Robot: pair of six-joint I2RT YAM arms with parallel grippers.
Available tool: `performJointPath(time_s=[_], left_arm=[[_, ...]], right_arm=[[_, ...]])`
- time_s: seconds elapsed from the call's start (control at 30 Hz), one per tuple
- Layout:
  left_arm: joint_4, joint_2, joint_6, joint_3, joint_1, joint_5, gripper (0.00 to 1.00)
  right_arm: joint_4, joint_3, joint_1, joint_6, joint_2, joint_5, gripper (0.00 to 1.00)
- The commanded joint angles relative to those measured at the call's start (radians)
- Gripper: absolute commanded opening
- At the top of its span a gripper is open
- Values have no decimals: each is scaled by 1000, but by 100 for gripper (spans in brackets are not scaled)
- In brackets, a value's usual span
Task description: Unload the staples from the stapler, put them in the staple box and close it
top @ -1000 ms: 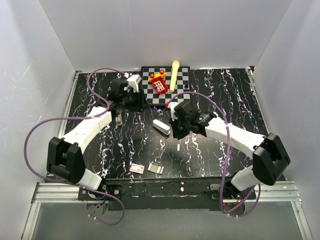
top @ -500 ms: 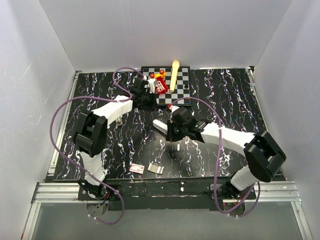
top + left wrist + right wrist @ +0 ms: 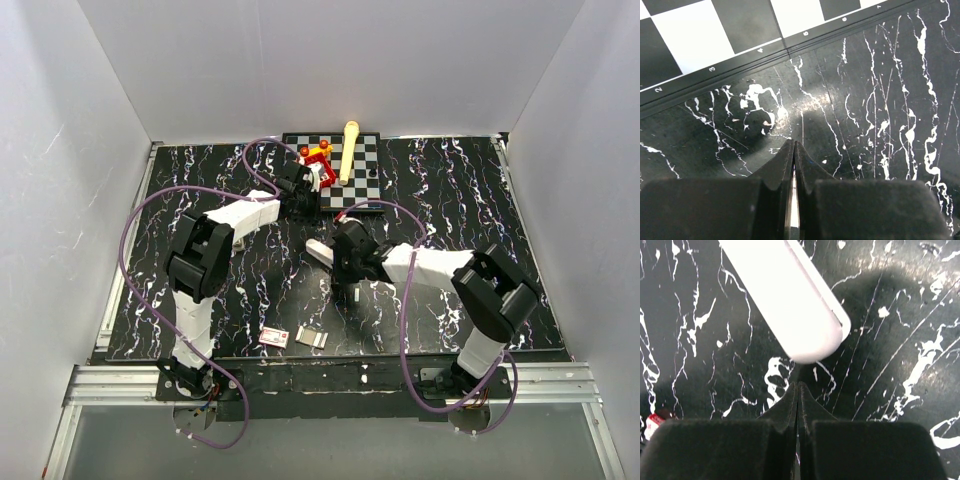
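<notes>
I'd call this a robotics lab, a small test cell built for recording rather than any lived-in room. Plain white panels [image 3: 330,60] box in the table [image 3: 480,200] on three sides, with nothing hung on them. The table wears a black marble-patterned sheet, and a bare aluminium rail [image 3: 110,385] runs along its near edge. The left arm [image 3: 230,220] and the right arm [image 3: 430,265] are bolted there, trailing loose purple cables [image 3: 265,141]. The props are a mismatched lot: a checkerboard [image 3: 365,170], a red toy [image 3: 318,165], a cream-yellow stick [image 3: 349,150] and a small red-and-white box [image 3: 275,337].
</notes>
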Motion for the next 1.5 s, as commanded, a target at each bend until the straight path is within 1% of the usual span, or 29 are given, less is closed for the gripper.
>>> performJointPath(time_s=[0.0,0.3,0.53,0.7,1.0,1.1,1.2,1.33,1.4,1.43,1.47], left_arm=[[-1,-14,25,-11,-7,-61,0],[-22,-38,39,-77,-9,-90,0],[-25,-60,33,-131,-29,-104,0],[-42,-104,27,-169,-50,-114,0],[-56,-198,16,-260,-87,-136,0],[-71,-210,15,-257,-87,-153,0],[-106,-229,12,-238,-87,-203,0],[-149,-275,-4,-230,-87,-292,14],[-168,-304,-11,-226,-87,-315,26],[-178,-321,-16,-223,-87,-321,31],[-186,-336,-16,-223,-87,-318,34]], right_arm=[[10,76,3,49,37,73,1],[-36,133,-1,63,71,206,1],[-63,167,-17,49,88,258,1],[-64,179,-32,20,94,295,1],[-81,223,-57,-26,111,304,1],[-98,226,-57,-39,97,307,1],[-118,210,-57,-52,59,327,1],[-145,176,-55,-77,-12,369,1],[-162,159,-57,-85,-47,392,1],[-167,150,-57,-88,-67,401,6],[-173,142,-55,-94,-82,407,15]])
